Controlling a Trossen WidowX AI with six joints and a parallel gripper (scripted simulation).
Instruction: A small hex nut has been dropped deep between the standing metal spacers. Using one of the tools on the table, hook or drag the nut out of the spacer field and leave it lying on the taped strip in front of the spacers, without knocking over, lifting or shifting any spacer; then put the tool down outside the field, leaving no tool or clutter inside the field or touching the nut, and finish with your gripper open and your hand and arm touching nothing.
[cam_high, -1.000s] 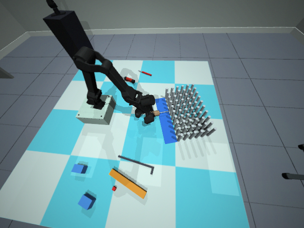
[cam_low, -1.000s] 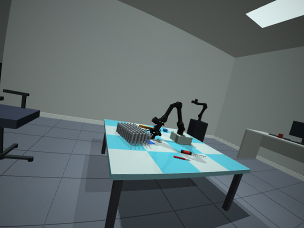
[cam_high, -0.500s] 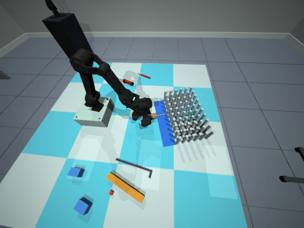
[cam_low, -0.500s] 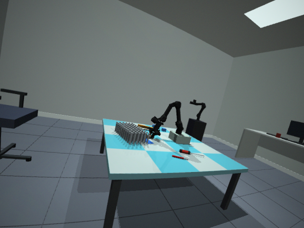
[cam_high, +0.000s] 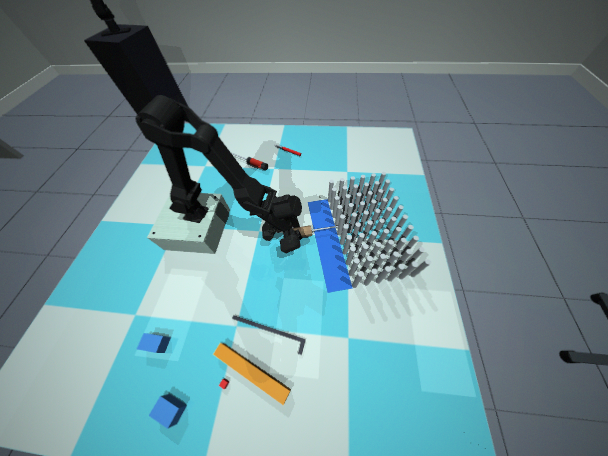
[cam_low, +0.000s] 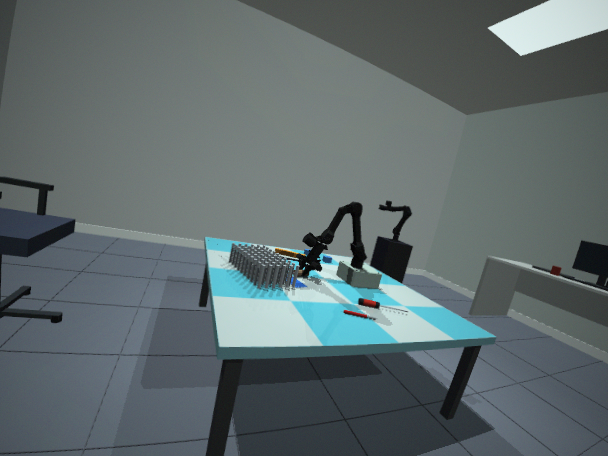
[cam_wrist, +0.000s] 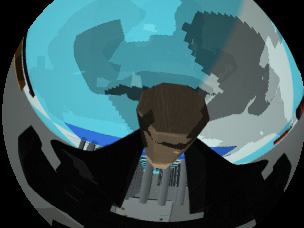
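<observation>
My gripper (cam_high: 299, 232) (cam_wrist: 166, 133) is shut on the wooden handle (cam_high: 305, 231) (cam_wrist: 172, 107) of a tool, at the near side of the blue taped strip (cam_high: 336, 276) (cam_wrist: 100, 135). The tool's thin metal shaft (cam_high: 322, 229) crosses above the strip to the front row of spacers; its far end is hidden among them. The grey metal spacers (cam_high: 331, 190) (cam_low: 261, 276) (cam_wrist: 146, 185) stand upright in a dense field beyond the strip. The hex nut cannot be made out in any view.
A black L-shaped bar (cam_high: 270, 328), an orange bar (cam_high: 252, 372), a red cube (cam_high: 224, 383) and two blue blocks (cam_high: 150, 343) (cam_high: 167, 411) lie on one side. A red-and-black screwdriver (cam_high: 257, 163) (cam_low: 369, 303) and a thin red tool (cam_high: 291, 151) (cam_low: 355, 314) lie on the other.
</observation>
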